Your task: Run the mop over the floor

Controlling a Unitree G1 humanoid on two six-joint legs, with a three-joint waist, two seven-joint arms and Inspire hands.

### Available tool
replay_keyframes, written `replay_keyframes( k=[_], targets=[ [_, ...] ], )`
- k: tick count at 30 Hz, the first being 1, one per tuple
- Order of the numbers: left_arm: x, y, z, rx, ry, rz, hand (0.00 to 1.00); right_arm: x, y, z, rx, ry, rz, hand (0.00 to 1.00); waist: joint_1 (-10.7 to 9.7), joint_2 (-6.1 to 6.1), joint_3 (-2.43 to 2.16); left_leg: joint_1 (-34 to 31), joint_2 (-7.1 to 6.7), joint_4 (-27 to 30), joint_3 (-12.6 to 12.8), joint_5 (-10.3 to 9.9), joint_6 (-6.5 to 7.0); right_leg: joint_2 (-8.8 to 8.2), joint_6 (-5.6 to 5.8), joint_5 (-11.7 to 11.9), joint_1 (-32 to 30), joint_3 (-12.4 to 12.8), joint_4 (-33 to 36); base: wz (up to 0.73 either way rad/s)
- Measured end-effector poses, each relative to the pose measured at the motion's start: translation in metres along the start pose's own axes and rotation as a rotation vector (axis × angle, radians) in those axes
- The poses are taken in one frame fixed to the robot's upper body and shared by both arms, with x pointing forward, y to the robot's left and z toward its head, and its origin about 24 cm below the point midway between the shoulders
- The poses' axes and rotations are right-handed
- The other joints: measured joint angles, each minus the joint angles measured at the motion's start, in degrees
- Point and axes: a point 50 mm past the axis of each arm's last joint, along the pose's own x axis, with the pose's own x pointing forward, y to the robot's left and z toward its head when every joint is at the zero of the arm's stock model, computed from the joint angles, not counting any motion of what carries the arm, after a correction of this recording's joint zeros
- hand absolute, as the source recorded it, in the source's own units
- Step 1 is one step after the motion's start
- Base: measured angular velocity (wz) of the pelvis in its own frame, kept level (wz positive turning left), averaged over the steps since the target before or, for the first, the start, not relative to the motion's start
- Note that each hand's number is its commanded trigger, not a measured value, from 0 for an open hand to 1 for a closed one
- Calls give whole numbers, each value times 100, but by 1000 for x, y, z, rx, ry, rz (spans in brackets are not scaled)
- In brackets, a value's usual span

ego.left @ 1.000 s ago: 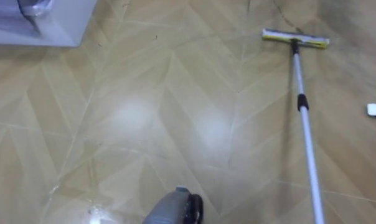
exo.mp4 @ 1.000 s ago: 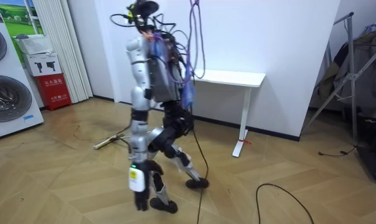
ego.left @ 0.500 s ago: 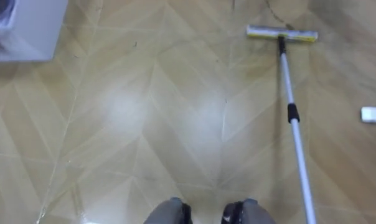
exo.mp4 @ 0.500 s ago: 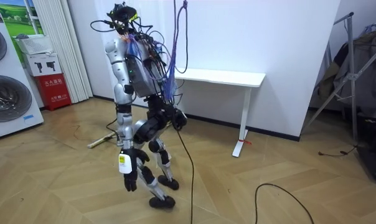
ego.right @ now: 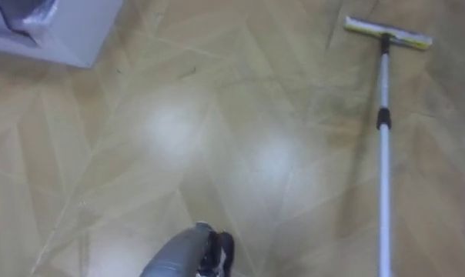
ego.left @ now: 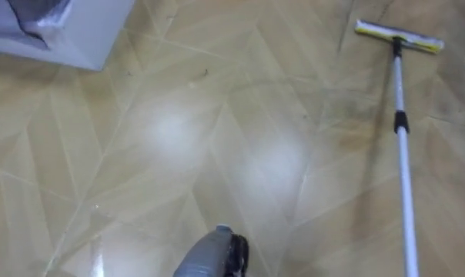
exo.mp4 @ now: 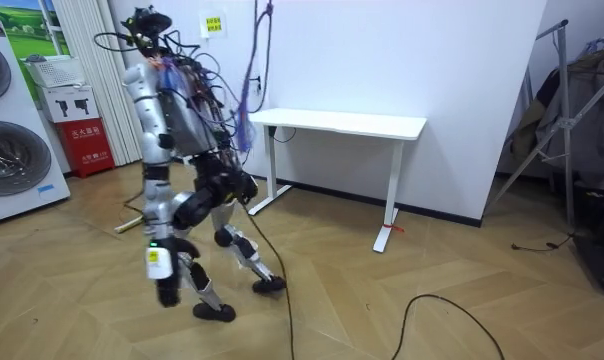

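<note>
The mop (ego.left: 403, 146) is lying flat on the wood floor (ego.left: 217, 131), and nothing is holding it. Its yellow and white head (ego.left: 399, 36) is sitting far out in front, up at the right of the eye views. The long pole (ego.left: 406, 208) is running from the head almost straight back toward the robot and is going out at the bottom edge, on the robot's right side. So the mop is lying front to back, not sideways, and it is lying to the right of where the robot is looking. A white box (ego.left: 86, 35) is sitting well apart from it, far over on the left.

In the room view the robot is in mid-step on the open floor, between the washing machines (exo.mp4: 7, 140) and the white table (exo.mp4: 342, 124). Its left hand (exo.mp4: 168, 291) is hanging low beside its leg, on the side facing the camera. It is carrying nothing that I can see, and I cannot tell how open it is.

I am guessing the right arm is the nearer one for the pick-up, since the near end of the pole is lying on that side. The robot is probably needing to get closer and bend down low, because the pole is right down on the floor. The hand will be needing to close across the pole, near the robot's end and not out by the head.
</note>
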Motion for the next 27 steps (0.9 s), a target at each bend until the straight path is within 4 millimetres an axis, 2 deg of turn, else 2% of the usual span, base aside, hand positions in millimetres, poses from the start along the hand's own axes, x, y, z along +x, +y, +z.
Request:
replay_keyframes(
  k=[2,4,5,6,7,9,10,11,12,13,14,15,16,17,18,19,20,21,22,23,24,25,26,27],
  targets=[
    [0,-2,5,-2,-23,23,0,3,10,-19,-7,45,-4,100,-172,107,-14,127,-35,-199,-98,-23,-7,85,5,-54,-490,94,-32,-1],
    [0,-6,5,-5,-24,33,0,5,21,-37,-9,88,9,100,-258,135,-13,304,-28,-411,-130,-21,-17,160,-10,-80,-924,131,-742,-28],
    [-1,-10,4,-3,-19,31,0,5,28,-50,-14,119,22,100,-282,112,-10,469,-36,-546,-131,-44,-60,157,-64,-15,-1038,88,-1523,-28],
    [-1,-13,2,-3,-11,24,0,6,33,-59,-18,141,35,100,-300,90,-6,613,-54,-601,-165,-102,-141,164,-165,269,-1040,-16,-2208,-20],
    [-1,-15,1,-5,-6,21,0,6,34,-63,-20,151,38,100,-309,96,-1,669,-45,-579,-221,-156,-181,193,-214,504,-1041,-66,-2268,-9],
    [-2,-20,-3,-8,8,12,0,5,36,-60,-32,165,40,100,-261,89,-13,794,67,-497,-365,-259,-338,249,-425,456,-826,-328,-2352,-14],
    [-2,-20,-4,-8,15,14,0,5,36,-54,-37,154,38,100,-239,96,-23,813,95,-423,-346,-276,-370,254,-479,416,-777,-400,-2330,-19],
    [-1,-17,-7,-16,28,22,0,4,37,-42,-42,138,33,100,-210,13,3,851,170,-232,-336,-293,-403,216,-552,291,-677,-540,-2229,-19],
    [-1,-15,-12,-32,41,28,0,2,36,-23,-68,98,21,100,-176,-83,24,842,220,38,-340,-302,-430,195,-621,153,-615,-607,-2086,-20],
    [-2,-15,-15,-37,48,28,0,0,34,-11,-78,76,12,100,-149,-105,21,795,272,216,-326,-307,-452,203,-644,82,-593,-638,-2029,-25],
    [-2,-15,-16,-45,53,27,0,-4,26,11,-84,23,-9,100,-36,-123,32,695,374,620,-330,-297,-482,260,-697,-42,-570,-664,-1884,-12],
    [-2,-15,-17,-49,54,29,0,-9,18,37,-79,-42,-31,100,25,-133,38,582,460,990,-320,-238,-591,271,-740,-178,-558,-713,-1736,-3],
    [-2,-14,-17,-48,53,32,0,-13,13,50,-73,-77,-41,100,67,-145,40,537,508,1128,-296,-205,-647,280,-759,-234,-551,-729,-1684,7],
    [-2,-9,-19,-45,53,45,0,-22,6,77,-63,-151,-53,100,139,-218,58,420,624,1382,-208,-99,-801,338,-799,-318,-549,-714,-1615,0],
    [-2,-1,-23,-31,51,64,0,-32,3,102,-64,-231,-54,100,236,-278,90,285,707,1654,-192,77,-891,446,-841,-387,-546,-668,-1577,-8],
    [-2,3,-25,-26,53,73,0,-36,2,111,-63,-262,-52,100,281,-311,105,211,731,1783,-188,179,-887,484,-852,-401,-536,-650,-1565,-6],
    [-3,9,-30,-13,63,88,0,-44,1,129,-70,-332,-51,100,356,-383,101,44,756,1786,-192,141,-868,537,-874,-412,-525,-611,-1569,25],
    [-3,13,-31,-4,65,97,0,-48,0,137,-47,-376,-35,100,375,-390,99,-191,733,1403,-189,85,-784,628,-905,-426,-480,-520,-1610,45],
    [-3,14,-31,-3,66,98,0,-48,1,137,-30,-381,-26,100,378,-385,103,-278,679,1116,-193,85,-784,689,-906,-438,-433,-435,-1648,84],
    [-3,14,-30,-3,56,91,0,-43,1,127,5,-360,-4,100,398,-387,101,-357,511,401,-195,119,-781,714,-863,-483,-266,-350,-1782,97],
    [-3,12,-28,-4,45,71,0,-34,3,110,49,-316,22,100,405,-387,98,-320,286,-311,-206,344,-733,728,-793,-521,-68,-193,-1946,97],
    [-3,11,-27,-6,38,62,0,-29,3,100,65,-288,31,100,405,-370,89,-265,215,-502,-200,530,-663,751,-753,-541,27,-103,-2048,82],
    [-3,6,-27,-8,38,37,0,-19,1,74,92,-222,38,100,390,-299,51,-30,244,-716,-55,717,-415,770,-670,-581,226,12,-2214,60],
    [-3,2,-28,9,40,18,0,-10,-4,46,103,-148,25,100,394,-243,37,151,339,-778,207,630,-260,740,-586,-600,350,138,-2196,41]
  ],
)
